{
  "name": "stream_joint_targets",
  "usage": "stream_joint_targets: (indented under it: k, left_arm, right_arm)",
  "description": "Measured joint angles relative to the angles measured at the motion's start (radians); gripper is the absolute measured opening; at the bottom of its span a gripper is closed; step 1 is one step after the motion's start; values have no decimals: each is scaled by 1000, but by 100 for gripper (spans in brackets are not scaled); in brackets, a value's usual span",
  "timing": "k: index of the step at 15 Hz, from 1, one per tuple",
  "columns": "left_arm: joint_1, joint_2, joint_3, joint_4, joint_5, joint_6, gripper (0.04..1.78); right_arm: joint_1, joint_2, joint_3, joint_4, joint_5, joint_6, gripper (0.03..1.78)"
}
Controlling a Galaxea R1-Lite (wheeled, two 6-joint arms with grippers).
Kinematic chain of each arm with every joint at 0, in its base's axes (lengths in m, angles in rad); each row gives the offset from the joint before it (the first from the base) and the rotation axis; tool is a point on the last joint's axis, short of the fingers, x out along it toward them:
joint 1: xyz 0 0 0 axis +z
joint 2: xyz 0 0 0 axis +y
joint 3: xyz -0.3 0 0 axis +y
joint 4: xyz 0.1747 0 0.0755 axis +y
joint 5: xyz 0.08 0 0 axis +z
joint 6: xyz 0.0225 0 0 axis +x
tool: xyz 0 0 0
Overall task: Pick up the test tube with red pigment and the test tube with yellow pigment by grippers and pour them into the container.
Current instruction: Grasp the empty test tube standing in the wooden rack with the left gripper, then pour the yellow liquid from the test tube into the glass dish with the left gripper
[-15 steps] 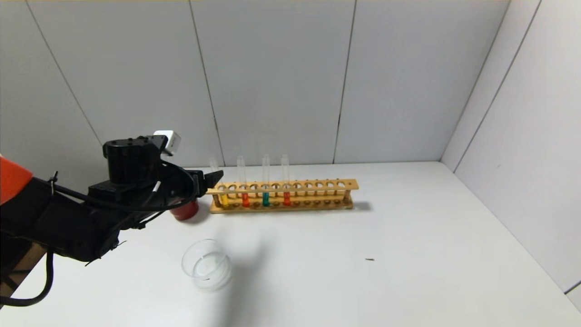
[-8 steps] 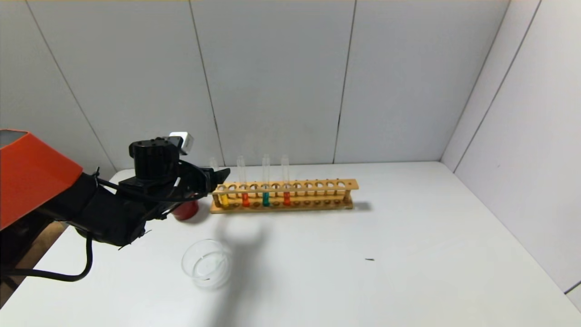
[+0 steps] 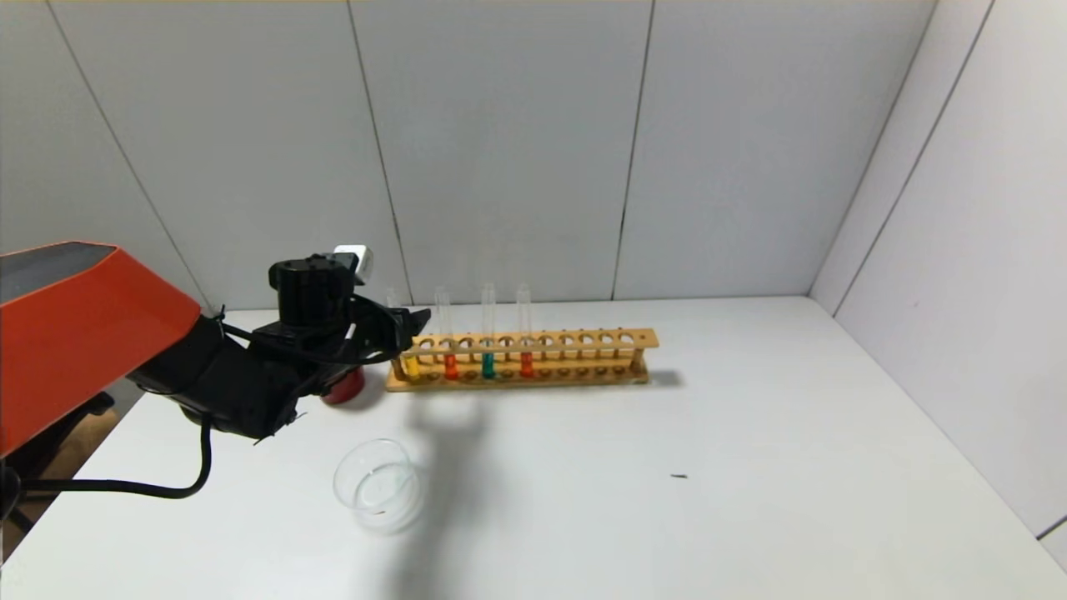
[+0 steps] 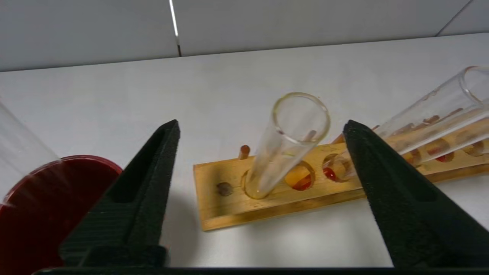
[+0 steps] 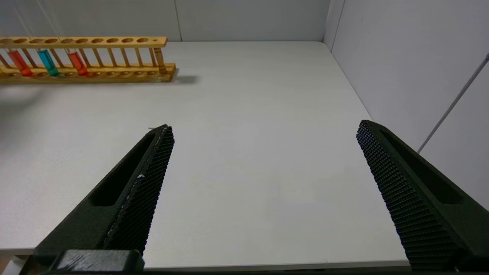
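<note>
The test tube with yellow pigment (image 3: 410, 364) stands in the first hole at the left end of a wooden rack (image 3: 583, 340). Two tubes with orange-red liquid (image 3: 450, 365) (image 3: 526, 363) stand further along it. My left gripper (image 3: 414, 321) is open at that rack end. In the left wrist view the yellow tube's clear upper part (image 4: 286, 145) stands between the spread fingers of the left gripper (image 4: 261, 124), touching neither. A red tube (image 4: 420, 118) leans beside it. The container (image 3: 377, 486), a clear glass dish, sits on the table in front. My right gripper (image 5: 265, 126) is open, empty, well above the table.
A dark red cup (image 3: 343, 385) stands just left of the rack, under my left arm; it also shows in the left wrist view (image 4: 38, 206). A teal tube (image 3: 488, 365) stands between the two red ones. White walls close the table at the back and right.
My left arm has reached forward and to the right, bringing the open gripper up to the rack's left end around the yellow tube. The tubes, dish and cup have not moved.
</note>
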State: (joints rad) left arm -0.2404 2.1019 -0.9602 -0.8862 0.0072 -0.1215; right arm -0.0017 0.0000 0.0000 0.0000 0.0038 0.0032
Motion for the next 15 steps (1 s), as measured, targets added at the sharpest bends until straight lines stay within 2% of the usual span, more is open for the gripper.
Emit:
stream_joint_targets:
  k: [2, 5, 7, 11, 15]
  left_arm:
    - [-10, 4, -7, 1, 0, 0, 116]
    - [-14, 4, -9, 2, 1, 12, 59]
    - [-14, 0, -9, 3, 3, 14, 34]
    - [-15, -45, -15, 38, 2, 47, 31]
    - [-17, -143, -81, 159, 2, 68, 31]
  right_arm:
    - [0, 0, 0, 0, 0, 0, 175]
    - [0, 0, 0, 0, 0, 0, 175]
    - [0, 0, 0, 0, 0, 0, 175]
    - [0, 0, 0, 0, 0, 0, 175]
    - [0, 0, 0, 0, 0, 0, 175]
